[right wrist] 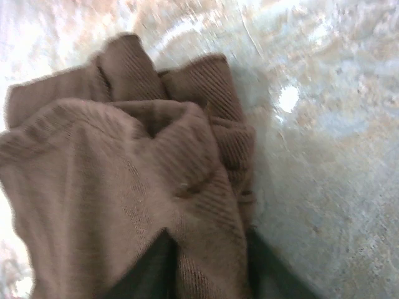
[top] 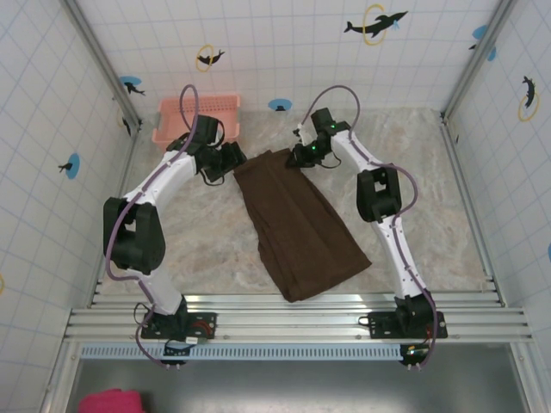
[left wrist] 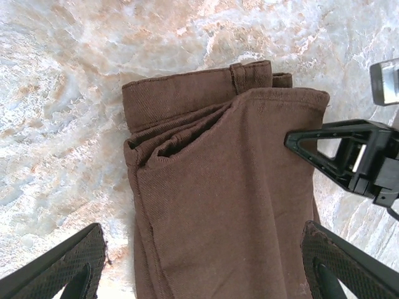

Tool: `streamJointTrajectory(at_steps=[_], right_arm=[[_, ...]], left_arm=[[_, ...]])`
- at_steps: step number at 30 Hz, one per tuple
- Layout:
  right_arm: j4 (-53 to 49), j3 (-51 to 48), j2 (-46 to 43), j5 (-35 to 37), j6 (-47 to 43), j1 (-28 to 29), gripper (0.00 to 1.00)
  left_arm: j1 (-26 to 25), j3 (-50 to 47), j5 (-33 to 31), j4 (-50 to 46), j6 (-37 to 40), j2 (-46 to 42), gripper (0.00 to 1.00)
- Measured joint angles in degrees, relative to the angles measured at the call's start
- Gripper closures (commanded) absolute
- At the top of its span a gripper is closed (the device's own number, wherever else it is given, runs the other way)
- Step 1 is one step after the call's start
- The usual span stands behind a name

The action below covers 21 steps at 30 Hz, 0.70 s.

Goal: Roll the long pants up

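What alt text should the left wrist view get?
Dark brown long pants, waistband end lying folded on a marbled tabletop, seen from above between the black fingers of the open left gripper at the bottom corners. The right gripper sits at the fabric's right edge.

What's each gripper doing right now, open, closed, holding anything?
Left gripper: open above the long pants, holding nothing.
Right gripper: closed on a bunched fold of the long pants.
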Motion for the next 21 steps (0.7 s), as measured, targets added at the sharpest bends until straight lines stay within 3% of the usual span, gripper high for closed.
streamJointTrajectory(at_steps=[12, 21], right_arm=[[3.0, 6.1, 3.7, 3.0, 8.4, -1.5, 1.0], [11.4, 7.7, 5.5, 7.0, 18.1, -9.6, 1.0]], left_arm=[[-0.3, 0.0, -0.7, -2.3, 0.1, 0.0, 0.18], [-0.3, 1.1, -1.7, -4.3, 0.3, 0.0, 0.18]])
